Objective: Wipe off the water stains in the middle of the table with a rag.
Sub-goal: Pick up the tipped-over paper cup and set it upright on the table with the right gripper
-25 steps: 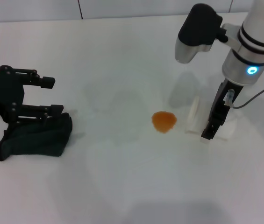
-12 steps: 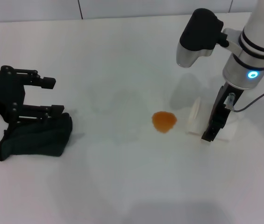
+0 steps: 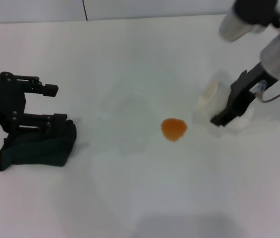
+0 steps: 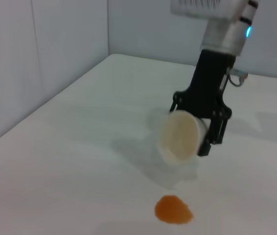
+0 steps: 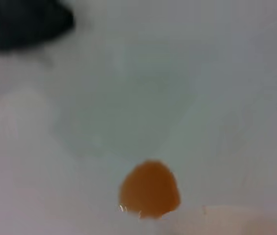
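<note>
The water stains are one small orange blot in the middle of the white table; the blot also shows in the left wrist view and in the right wrist view. The dark green-black rag lies crumpled at the table's left. My left gripper is open well above the rag's far edge, its lower finger clear of the cloth. My right gripper is shut on a white cup, tilted on its side and raised a little off the table to the right of the blot.
The tilted cup faces its mouth toward the left arm and shows a plain cream-white inside. The table's far edge meets a grey wall. White tabletop lies between the rag and the blot.
My right arm has lifted and swung back to the right, taking the cup up and away from the blot. The left gripper and the rag have not moved.
</note>
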You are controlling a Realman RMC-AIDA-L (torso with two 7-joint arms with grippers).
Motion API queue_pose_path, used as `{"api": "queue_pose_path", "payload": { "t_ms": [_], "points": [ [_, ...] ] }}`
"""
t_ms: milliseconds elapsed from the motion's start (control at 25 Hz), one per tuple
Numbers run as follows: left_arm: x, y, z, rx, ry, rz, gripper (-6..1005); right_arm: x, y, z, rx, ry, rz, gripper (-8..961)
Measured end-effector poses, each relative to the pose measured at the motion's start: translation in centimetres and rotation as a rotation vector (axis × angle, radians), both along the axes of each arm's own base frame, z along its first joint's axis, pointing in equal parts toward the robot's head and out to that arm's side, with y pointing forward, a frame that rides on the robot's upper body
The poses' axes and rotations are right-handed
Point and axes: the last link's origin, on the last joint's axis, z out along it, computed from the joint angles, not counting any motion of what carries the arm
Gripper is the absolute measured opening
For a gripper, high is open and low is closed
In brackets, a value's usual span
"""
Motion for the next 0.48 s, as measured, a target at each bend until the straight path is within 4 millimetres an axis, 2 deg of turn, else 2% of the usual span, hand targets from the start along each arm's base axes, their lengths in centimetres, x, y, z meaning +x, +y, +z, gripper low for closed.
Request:
{"api": "queue_pose_path", "payload": {
  "t_ms": [240, 480],
  "points": [
    [0.3, 0.3, 0.3, -0.006, 0.0, 0.015, 724, 1.1, -1.0, 2.1, 0.04, 0.234, 0.067, 679],
    [0.8, 0.4, 0.2, -0.026, 0.004, 0.011, 724, 2.7, -1.8, 2.7, 0.111, 0.381, 0.149, 630]
  ]
}}
